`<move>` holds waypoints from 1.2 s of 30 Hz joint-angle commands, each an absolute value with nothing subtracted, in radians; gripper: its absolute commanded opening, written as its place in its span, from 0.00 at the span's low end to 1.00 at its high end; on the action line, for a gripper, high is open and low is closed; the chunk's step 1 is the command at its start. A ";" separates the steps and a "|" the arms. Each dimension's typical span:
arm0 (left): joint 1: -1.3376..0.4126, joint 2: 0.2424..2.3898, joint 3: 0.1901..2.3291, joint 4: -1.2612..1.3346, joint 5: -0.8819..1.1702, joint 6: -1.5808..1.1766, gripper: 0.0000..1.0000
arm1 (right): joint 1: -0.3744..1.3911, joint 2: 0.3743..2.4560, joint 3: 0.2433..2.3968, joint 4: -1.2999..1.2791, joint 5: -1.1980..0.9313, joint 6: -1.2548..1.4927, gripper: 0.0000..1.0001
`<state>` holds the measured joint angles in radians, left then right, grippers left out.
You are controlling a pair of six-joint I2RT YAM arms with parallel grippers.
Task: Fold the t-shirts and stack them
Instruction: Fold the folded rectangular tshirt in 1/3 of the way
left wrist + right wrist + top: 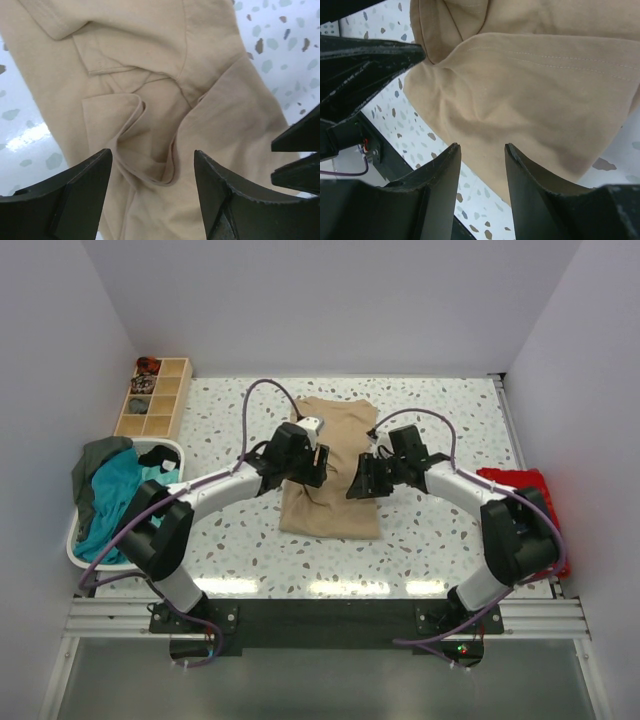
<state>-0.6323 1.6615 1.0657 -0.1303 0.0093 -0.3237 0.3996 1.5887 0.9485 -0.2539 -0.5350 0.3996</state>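
A sandy-beige t-shirt [328, 508] lies partly folded lengthwise in the middle of the table. Both grippers hover over its middle. My left gripper [312, 472] is open above the rumpled collar folds [150, 145], its jaws wide apart with nothing between them [151, 151]. My right gripper [358, 483] is open over the shirt's right edge, also with nothing between its fingers [481, 145]. Cloth and bare table show below it. A teal t-shirt [115, 492] and a dark grey-green one [93, 465] hang out of the basket at the left.
The white plastic basket [160, 447] stands at the table's left edge. A wooden compartment tray [155, 398] sits at the back left. A red cloth [520, 485] lies at the right edge, beside the right arm. The two grippers are close to each other.
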 commanded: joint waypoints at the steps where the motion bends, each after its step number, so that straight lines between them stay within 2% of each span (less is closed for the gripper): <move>1: -0.609 1.623 1.074 -0.163 -0.106 -0.258 0.72 | 0.420 1.615 0.951 -0.195 -0.581 0.411 0.45; 12: -0.601 1.703 1.086 -0.149 -0.117 -0.242 0.73 | 0.451 1.697 0.954 -0.163 -0.586 0.422 0.45; 17: -0.601 1.752 1.146 -0.163 -0.078 -0.252 0.67 | 0.462 1.730 0.956 -0.153 -0.578 0.423 0.44; 20: -0.601 1.779 1.179 -0.170 -0.080 -0.267 0.49 | 0.468 1.743 0.957 -0.161 -0.554 0.416 0.43; 21: -0.601 1.785 1.187 -0.172 -0.086 -0.270 0.38 | 0.469 1.746 0.959 -0.164 -0.549 0.416 0.43; 23: -0.597 1.795 1.216 -0.183 -0.101 -0.278 0.29 | 0.476 1.749 0.960 -0.176 -0.525 0.407 0.42; 24: -0.595 1.799 1.230 -0.192 -0.106 -0.281 0.18 | 0.476 1.750 0.960 -0.181 -0.516 0.402 0.42; 27: -0.581 1.816 1.288 -0.233 -0.120 -0.285 0.00 | 0.482 1.767 0.959 -0.201 -0.488 0.390 0.42; 36: -0.499 1.893 1.465 -0.379 -0.006 -0.299 0.02 | 0.483 1.805 0.943 -0.192 -0.460 0.370 0.41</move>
